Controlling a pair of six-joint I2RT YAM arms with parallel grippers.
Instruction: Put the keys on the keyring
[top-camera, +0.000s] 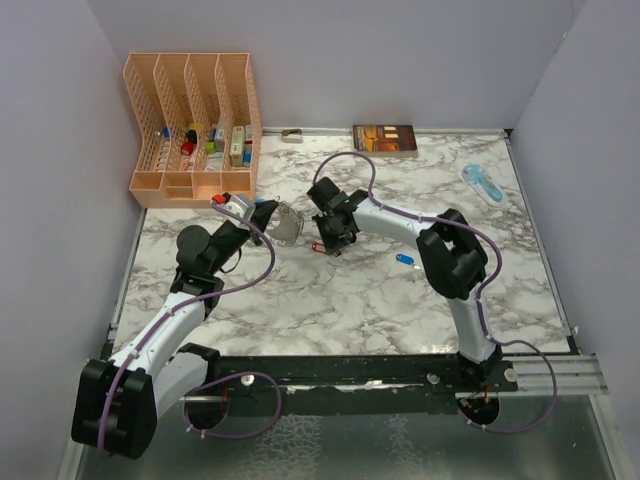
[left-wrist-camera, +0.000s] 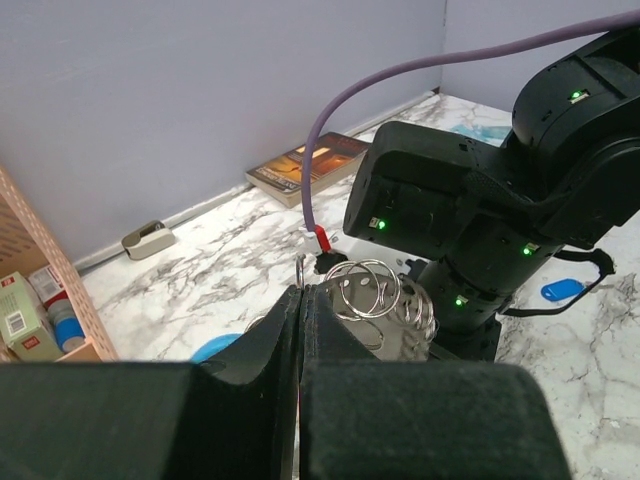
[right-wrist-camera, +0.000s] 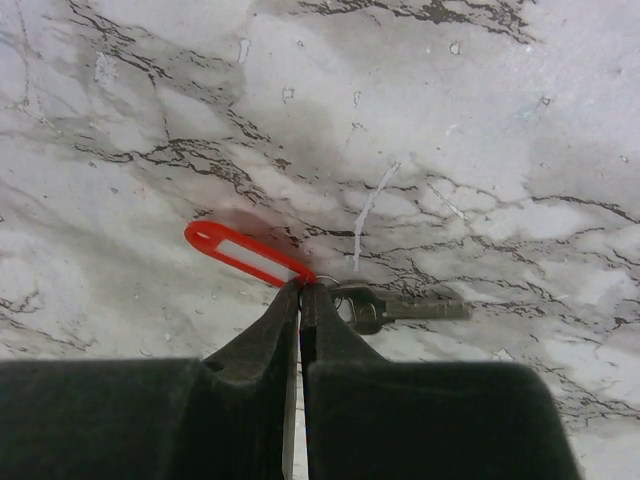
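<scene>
Marble (right-wrist-camera: 480, 120): red key (right-wrist-camera: 240, 252) in right gripper (right-wrist-camera: 300, 293).

The marble table (top-camera: 380, 310) carries a peach organiser (top-camera: 190, 130) upper left, a book (top-camera: 384, 139) top centre, and a blue-tagged key (top-camera: 404, 259) mid-frame.

One red-tagged key (right-wrist-camera: 245, 255) and one blue-tagged key (top-camera: 404, 259), two in all, are counted right of the peach rack (top-camera: 190, 187); one keyring (left-wrist-camera: 372, 290), one book (top-camera: 385, 139) and one pale-blue object (top-camera: 483, 183) are also counted there.

Shiny metal keyring (left-wrist-camera: 372, 290), marble-patterned table (top-camera: 350, 300)
</scene>
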